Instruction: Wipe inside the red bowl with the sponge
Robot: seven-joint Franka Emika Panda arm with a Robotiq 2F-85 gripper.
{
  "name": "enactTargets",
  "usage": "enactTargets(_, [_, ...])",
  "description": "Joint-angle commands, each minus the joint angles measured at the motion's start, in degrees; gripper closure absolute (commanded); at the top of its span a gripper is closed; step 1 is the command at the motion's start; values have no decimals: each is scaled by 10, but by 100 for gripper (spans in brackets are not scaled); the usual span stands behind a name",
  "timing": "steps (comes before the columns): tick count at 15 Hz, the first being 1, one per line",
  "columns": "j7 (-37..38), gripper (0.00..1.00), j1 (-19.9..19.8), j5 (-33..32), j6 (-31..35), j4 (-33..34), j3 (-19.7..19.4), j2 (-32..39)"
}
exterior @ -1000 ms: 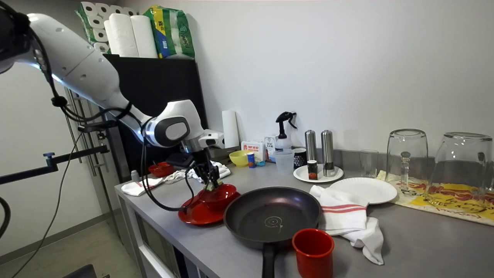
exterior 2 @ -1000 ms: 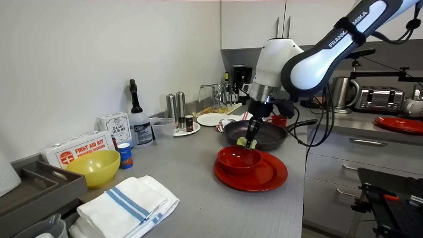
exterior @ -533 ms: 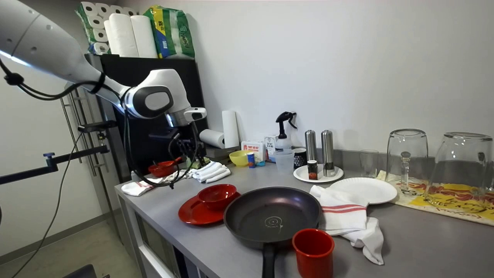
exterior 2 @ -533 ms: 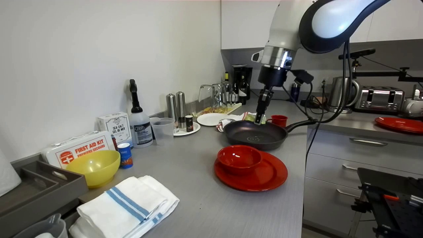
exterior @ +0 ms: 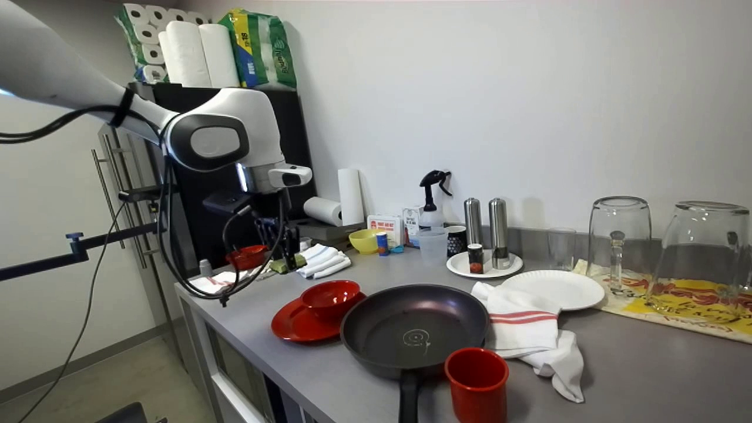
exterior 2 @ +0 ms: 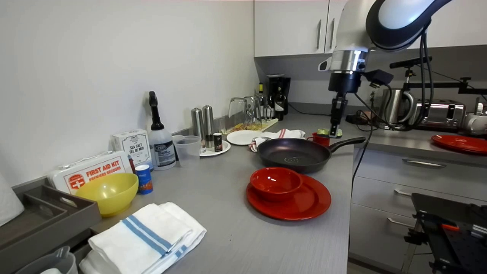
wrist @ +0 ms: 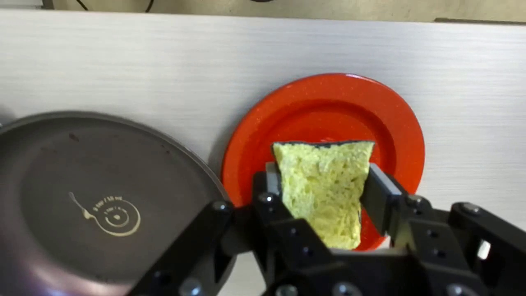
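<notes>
1. The hand (exterior 2: 333,132) hangs in the air. It pinches the sponge (wrist: 322,189) tight from both sides, so the gap in it is just as wide as the sponge.
2. The sponge is yellow-green with a thin dark edge. In the wrist view it hides the middle of the red plate (wrist: 328,87).
3. The red bowl (exterior 2: 276,193) sits on that plate, a bit off its middle, with its hollow side up. The sponge is up and away from the bowl in both exterior views.
4. In an exterior view, black cords (exterior: 166,173) make a big loop beside the hand.
5. The pan (wrist: 102,172) is just beside the red plate. It is the big thing nearest the red bowl, and its long handle (exterior: 409,396) sticks out. I cannot tell if pan and plate touch.
6. A red cup (exterior: 477,388) stands by the pan's handle. A white cloth (exterior: 523,329) with red stripes lies crumpled by the pan, and a white plate (exterior: 564,288) is right by the cloth.
7. Along the wall (exterior: 411,88) stand two tall metal mills (exterior: 498,229), a spray bottle (exterior 2: 163,150), a clear cup (exterior 2: 187,152), a salt box (exterior 2: 133,147) and a first aid kit (exterior 2: 95,167).
8. Two big glass jugs (exterior: 620,235) stand on a yellow and red mat (exterior: 637,305).
9. A yellow bowl (exterior 2: 110,196) and some folded towels (exterior 2: 152,236) with blue stripes are well apart from the red bowl.
</notes>
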Motion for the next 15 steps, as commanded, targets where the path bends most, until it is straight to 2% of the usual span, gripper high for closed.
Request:
enactTargets(1, [-13,75,-16,14,-22,-48,-24,-38])
enactTargets(9, [-54,75,-18,7,46,-133,-40,-59])
enactTargets(15, [-59,75,-14,11,140,-180,-39,-34])
